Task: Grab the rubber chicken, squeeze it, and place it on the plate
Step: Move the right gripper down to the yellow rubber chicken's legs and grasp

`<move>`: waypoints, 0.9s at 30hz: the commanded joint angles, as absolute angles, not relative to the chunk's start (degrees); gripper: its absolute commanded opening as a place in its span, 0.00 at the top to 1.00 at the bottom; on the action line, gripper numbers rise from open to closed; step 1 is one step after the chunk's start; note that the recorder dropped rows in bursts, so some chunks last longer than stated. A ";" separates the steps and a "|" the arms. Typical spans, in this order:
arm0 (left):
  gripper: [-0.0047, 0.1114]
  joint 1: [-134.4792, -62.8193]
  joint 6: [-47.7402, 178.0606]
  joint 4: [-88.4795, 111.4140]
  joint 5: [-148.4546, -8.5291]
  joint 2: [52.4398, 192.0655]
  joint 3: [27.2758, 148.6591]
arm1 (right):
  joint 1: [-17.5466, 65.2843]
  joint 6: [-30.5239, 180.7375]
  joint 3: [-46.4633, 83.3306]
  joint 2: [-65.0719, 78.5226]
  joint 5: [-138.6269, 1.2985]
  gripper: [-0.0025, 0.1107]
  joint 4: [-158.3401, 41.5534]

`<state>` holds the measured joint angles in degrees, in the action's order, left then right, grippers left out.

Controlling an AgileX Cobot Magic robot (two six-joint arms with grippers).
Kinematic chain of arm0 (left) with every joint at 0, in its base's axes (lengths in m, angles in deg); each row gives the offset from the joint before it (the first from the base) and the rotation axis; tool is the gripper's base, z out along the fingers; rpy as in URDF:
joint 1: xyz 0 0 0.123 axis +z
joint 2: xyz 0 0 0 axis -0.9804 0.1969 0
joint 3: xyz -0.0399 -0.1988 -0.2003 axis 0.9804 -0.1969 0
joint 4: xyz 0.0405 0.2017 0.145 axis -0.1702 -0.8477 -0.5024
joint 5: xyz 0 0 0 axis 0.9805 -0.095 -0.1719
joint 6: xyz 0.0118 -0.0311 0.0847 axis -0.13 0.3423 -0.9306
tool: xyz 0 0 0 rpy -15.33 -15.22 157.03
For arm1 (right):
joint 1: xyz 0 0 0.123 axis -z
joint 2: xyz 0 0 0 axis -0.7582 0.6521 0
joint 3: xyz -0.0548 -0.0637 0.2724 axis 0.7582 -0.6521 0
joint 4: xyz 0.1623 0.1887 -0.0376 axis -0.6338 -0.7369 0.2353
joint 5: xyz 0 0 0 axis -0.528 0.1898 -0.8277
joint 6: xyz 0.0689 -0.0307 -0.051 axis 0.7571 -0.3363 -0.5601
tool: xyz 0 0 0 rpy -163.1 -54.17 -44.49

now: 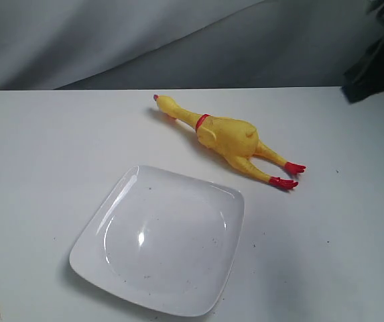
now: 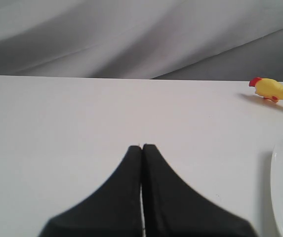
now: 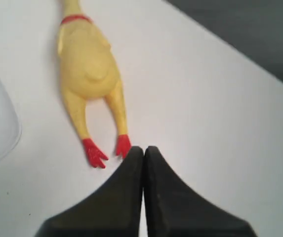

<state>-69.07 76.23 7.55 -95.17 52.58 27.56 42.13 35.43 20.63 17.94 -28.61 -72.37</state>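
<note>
Yellow rubber: the rubber chicken (image 1: 225,137) lies flat and untouched on the white counter (image 1: 44,147), toward its far edge and right of middle. The plate (image 1: 161,241) sits apart from it by the near edge. Neither gripper shows clearly in the exterior view.

In the left wrist view, the left gripper (image 2: 141,146) has its fingers pressed together on nothing, well apart from the chicken's head.

In the right wrist view, the right gripper (image 3: 143,148) is likewise closed and empty, its tips high above the counter, well away from the red feet (image 3: 123,146).

I judge that the pick-up has not begun. Next, that gripper must open and straddle the plump body.
</note>
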 commanded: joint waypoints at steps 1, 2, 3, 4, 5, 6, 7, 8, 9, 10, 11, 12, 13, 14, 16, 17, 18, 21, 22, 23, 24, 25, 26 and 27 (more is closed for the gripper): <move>0.96 -68.80 76.45 7.99 -94.85 52.44 27.28 | 38.63 30.85 21.21 29.12 -33.83 0.98 -73.18; 0.96 -68.80 76.45 7.99 -94.85 52.44 27.28 | 37.74 30.85 21.35 31.64 -36.48 0.98 -72.96; 0.96 -68.80 76.45 7.99 -94.85 52.44 27.28 | 36.93 30.85 21.35 34.01 -38.63 0.97 -72.96; 0.96 -68.80 76.45 7.99 -94.85 52.44 27.28 | 36.01 30.85 21.35 35.76 -40.79 0.96 -72.96; 0.96 -68.80 76.45 7.99 -94.85 52.44 27.28 | 35.17 30.85 21.35 37.84 -42.77 0.91 -72.96; 0.96 -68.80 76.45 7.99 -94.85 52.44 27.28 | 34.37 30.85 21.35 39.73 -44.52 0.86 -72.96; 0.96 -68.80 76.45 7.99 -94.85 52.44 27.28 | 33.78 30.85 21.35 41.48 -45.63 0.78 -72.96; 0.96 -68.80 76.45 7.99 -94.85 52.44 27.28 | 33.14 30.85 21.35 43.11 -46.58 0.70 -72.96; 0.96 -68.80 76.45 7.99 -94.85 52.44 27.28 | 32.59 30.85 21.35 44.57 -47.59 0.62 -72.66; 0.96 -68.80 76.45 7.99 -94.85 52.44 27.28 | 32.10 30.85 21.35 45.63 -48.14 0.57 -72.53; 0.96 -68.80 76.45 7.99 -94.85 52.44 27.28 | 31.64 30.85 21.35 46.86 -48.87 0.52 -72.13; 0.96 -68.80 76.45 7.99 -94.85 52.44 27.28 | 31.30 30.85 21.35 47.94 -49.48 0.49 -71.82; 0.96 -68.80 76.45 7.99 -94.85 52.44 27.28 | 30.90 30.85 21.35 48.68 -49.98 0.48 -71.46; 0.96 -68.80 76.45 7.99 -94.85 52.44 27.28 | 30.53 30.85 21.35 49.62 -50.72 0.48 -71.43; 0.96 -68.80 76.45 7.99 -94.85 52.44 27.28 | 30.41 30.85 21.35 50.86 -52.16 0.48 -71.43; 0.96 -68.80 76.45 7.99 -94.85 52.44 27.28 | 30.41 30.85 21.35 51.42 -53.52 0.48 -71.55; 0.96 -68.80 76.45 7.99 -94.85 52.44 27.28 | 30.41 30.85 21.35 52.04 -54.43 0.48 -71.67; 0.96 -68.80 76.45 7.99 -94.85 52.44 27.28 | 30.41 30.85 21.47 53.23 -56.09 0.49 -71.67; 0.96 -68.80 76.45 7.99 -94.85 52.44 27.28 | 30.41 30.85 21.65 53.50 -55.92 0.50 -71.67; 0.96 -68.80 76.45 7.99 -94.85 52.44 27.28 | 30.41 30.85 22.23 54.15 -55.53 0.51 -71.67; 0.96 -68.80 76.45 7.99 -94.85 52.44 27.28 | 30.41 30.85 22.71 54.63 -55.00 0.52 -71.67; 0.96 -68.80 76.45 7.99 -94.85 52.44 27.28 | 30.41 30.85 23.26 55.26 -54.57 0.54 -71.67; 0.96 -68.80 76.45 7.99 -94.85 52.44 27.28 | 30.41 30.85 23.81 55.89 -54.31 0.57 -71.67; 0.96 -68.80 76.45 7.99 -94.85 52.44 27.28 | 30.41 30.85 24.36 56.24 -54.01 0.61 -71.67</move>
